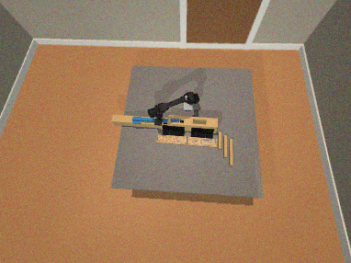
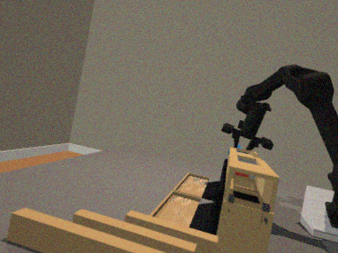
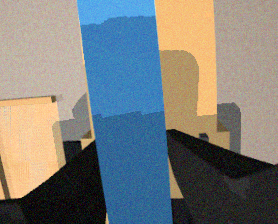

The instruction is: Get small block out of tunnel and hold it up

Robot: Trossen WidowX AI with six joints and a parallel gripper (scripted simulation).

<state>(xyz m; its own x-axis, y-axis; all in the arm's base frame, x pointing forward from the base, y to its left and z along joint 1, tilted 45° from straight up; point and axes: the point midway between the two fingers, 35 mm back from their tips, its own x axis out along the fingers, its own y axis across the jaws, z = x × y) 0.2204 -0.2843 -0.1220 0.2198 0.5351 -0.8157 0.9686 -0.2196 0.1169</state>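
The claw (image 1: 157,120) (image 2: 244,144) (image 3: 134,160) has its fingers drawn in and is holding the blue handle (image 1: 140,120) (image 2: 239,147) (image 3: 127,75), over the left-hand part of the counter (image 1: 184,175) (image 2: 111,177) (image 3: 40,50) as the top view has it. The wrist view shows what the others hardly do: the blue strip runs between the two dark fingers, one on each side. From the top view, the handle lies lengthwise along a wooden rail (image 1: 121,120) (image 3: 187,25), which pokes out past the counter's left edge. Toward the right edge the rail meets the wooden tunnel (image 1: 211,122) (image 2: 248,212). Only the exterior view looks in at its end, where a small red thing (image 2: 241,174) shows inside under the cover; that looks to be the block, still in the tunnel, though too little shows to be sure. On the side toward the counter's near edge come two black panels (image 1: 202,132) (image 2: 208,212), then two shallow trays (image 1: 186,141) (image 2: 174,192) with pale, speckled insides. Three loose wooden rods (image 1: 225,146) (image 2: 133,230) lie between the trays and the right edge, side by side but apart. The arm (image 1: 174,104) (image 2: 310,86) reaches over from its white base (image 1: 187,106) (image 2: 310,203), on the far-edge side of the tunnel.
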